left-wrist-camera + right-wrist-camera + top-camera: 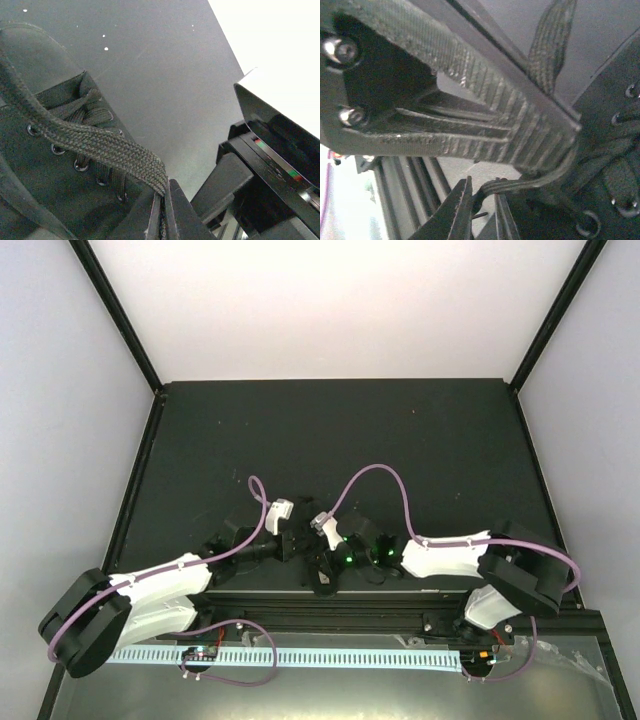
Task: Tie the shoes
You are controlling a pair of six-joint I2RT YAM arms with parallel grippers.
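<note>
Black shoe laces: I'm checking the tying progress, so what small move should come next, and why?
Probably close the right gripper on the lace, then draw the two grippers gently apart to take up slack. The left gripper is shut on a flat black woven lace running from the black canvas shoe, the right gripper is partly open with a second thin lace strand loose between its fingers, and no knot shows.

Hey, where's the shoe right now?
The shoe fills the left wrist view's lower left, at the middle of the table's near edge, one lace pinched by the left gripper.
</note>
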